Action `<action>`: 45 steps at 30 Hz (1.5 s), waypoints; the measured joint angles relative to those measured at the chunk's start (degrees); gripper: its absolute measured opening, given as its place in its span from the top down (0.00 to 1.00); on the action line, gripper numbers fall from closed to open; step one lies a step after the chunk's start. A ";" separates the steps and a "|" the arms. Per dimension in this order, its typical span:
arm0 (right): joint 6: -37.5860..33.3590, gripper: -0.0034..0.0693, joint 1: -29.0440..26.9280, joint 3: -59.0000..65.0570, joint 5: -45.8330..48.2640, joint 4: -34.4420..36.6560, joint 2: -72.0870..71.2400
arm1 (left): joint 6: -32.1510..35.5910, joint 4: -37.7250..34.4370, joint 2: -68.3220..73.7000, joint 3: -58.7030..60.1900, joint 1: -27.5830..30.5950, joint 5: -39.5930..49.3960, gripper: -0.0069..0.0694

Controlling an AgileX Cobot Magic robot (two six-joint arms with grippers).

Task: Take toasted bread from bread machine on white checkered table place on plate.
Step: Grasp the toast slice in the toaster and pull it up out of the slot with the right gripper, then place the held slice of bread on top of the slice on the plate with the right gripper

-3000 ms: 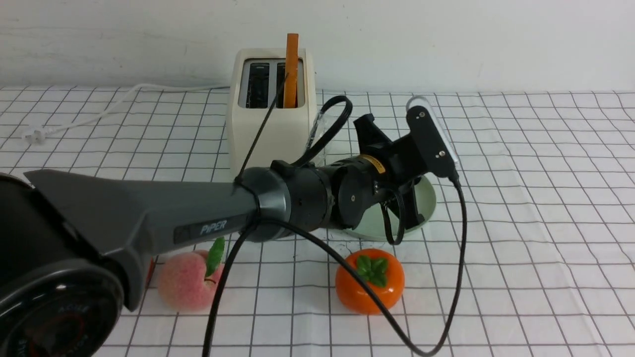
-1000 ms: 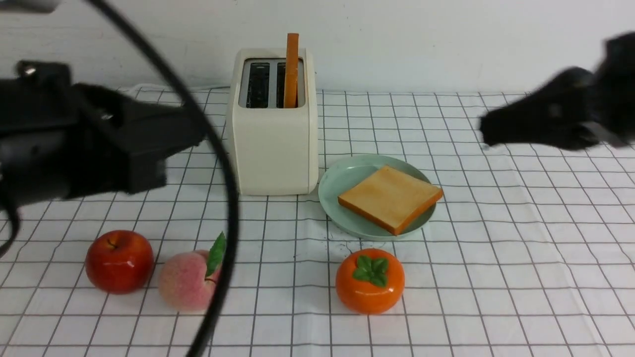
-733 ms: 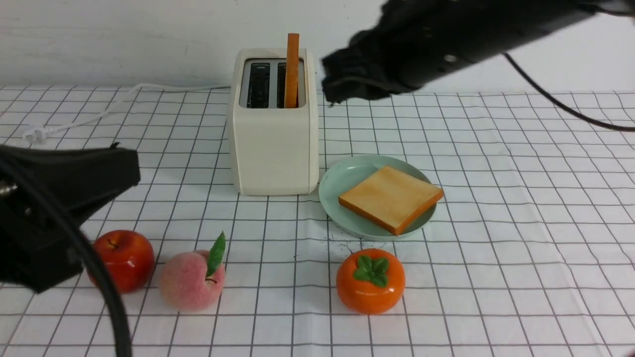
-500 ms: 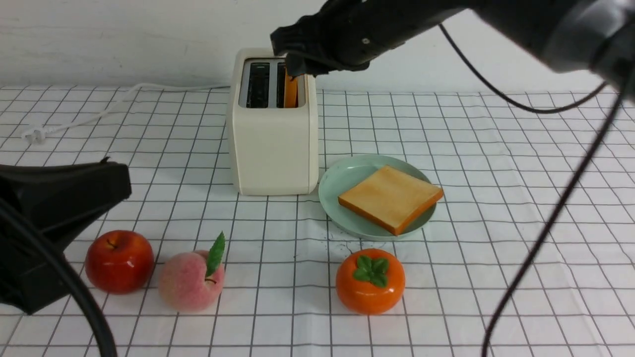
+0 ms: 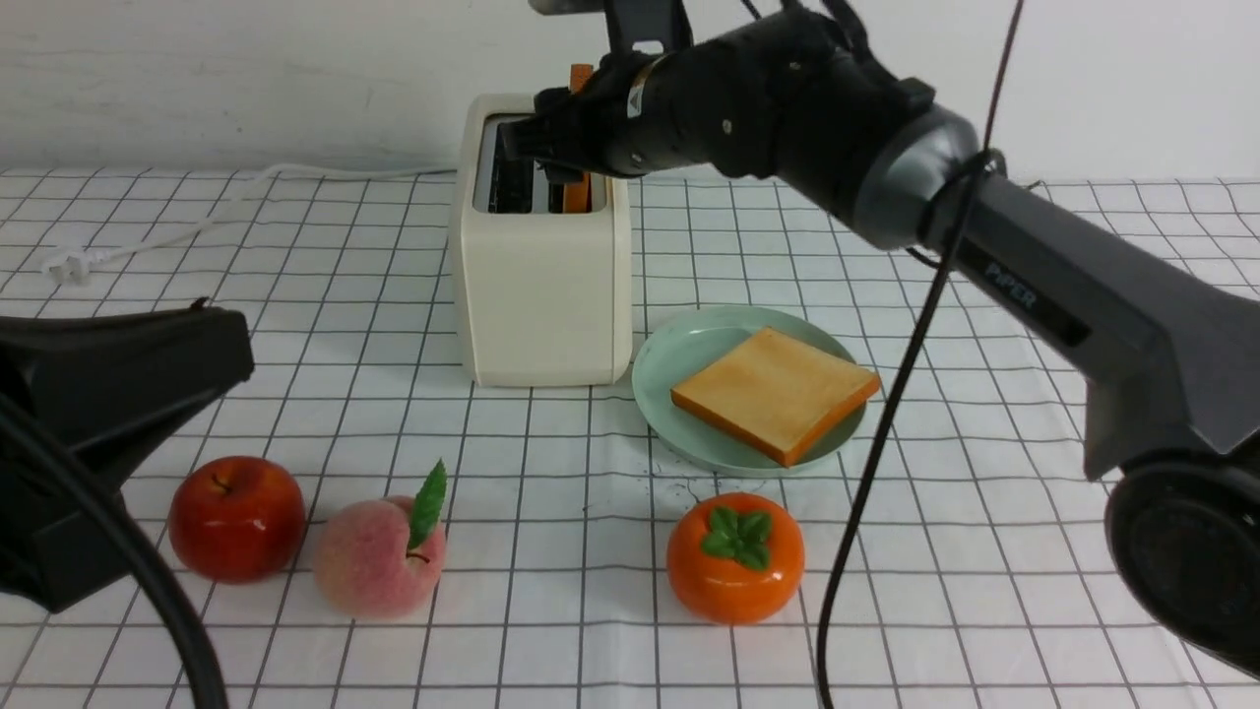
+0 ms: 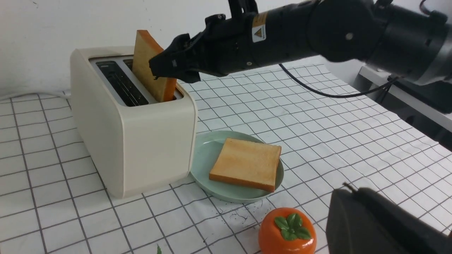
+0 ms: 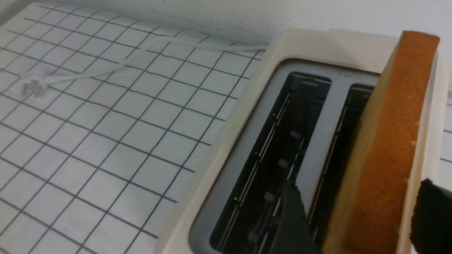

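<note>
One word — PIPER — marks the right arm (image 5: 1029, 288); right gripper (image 7: 360, 183) spread astride toasted bread (image 6: 146, 60), left gripper (image 5: 212, 359) unclear.

The bread machine (image 5: 541, 286), a boxy cream-white two-slot toaster, stands upright on the white checkered table (image 5: 984, 551). Its white cord (image 5: 197, 212) trails off to its left. One slice of toasted bread (image 6: 150, 70) stands on edge in its right slot, jutting above the top. Just right of the bread machine sits the pale green plate (image 5: 669, 359). A second slice (image 5: 773, 394) lies flat on it, golden face up, one corner reaching the rim.
</note>
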 joint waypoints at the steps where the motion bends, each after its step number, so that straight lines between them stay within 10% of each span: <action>1: 1.19 0.45 0.00 0.00 -0.72 -1.71 0.57 | 0.00 0.00 0.00 0.00 0.00 0.05 0.93; 9: 3.76 0.81 0.00 0.00 -2.64 -4.10 0.96 | 0.00 -0.17 0.00 0.00 0.00 0.70 0.93; 20: 3.34 0.81 0.21 0.16 -0.97 -1.83 -8.20 | -0.04 0.59 0.00 0.00 0.00 0.83 0.93; 34: -13.93 0.81 -9.62 14.06 34.20 3.93 -38.30 | -0.10 2.88 0.00 0.05 0.00 4.66 0.93; 40: -19.07 0.81 -23.48 36.52 29.60 21.18 -45.06 | -0.05 3.14 0.30 0.05 0.00 5.15 0.93; 45: -38.20 0.81 -27.28 44.24 25.06 52.45 -36.00 | 2.86 3.14 0.30 0.05 0.00 6.08 0.93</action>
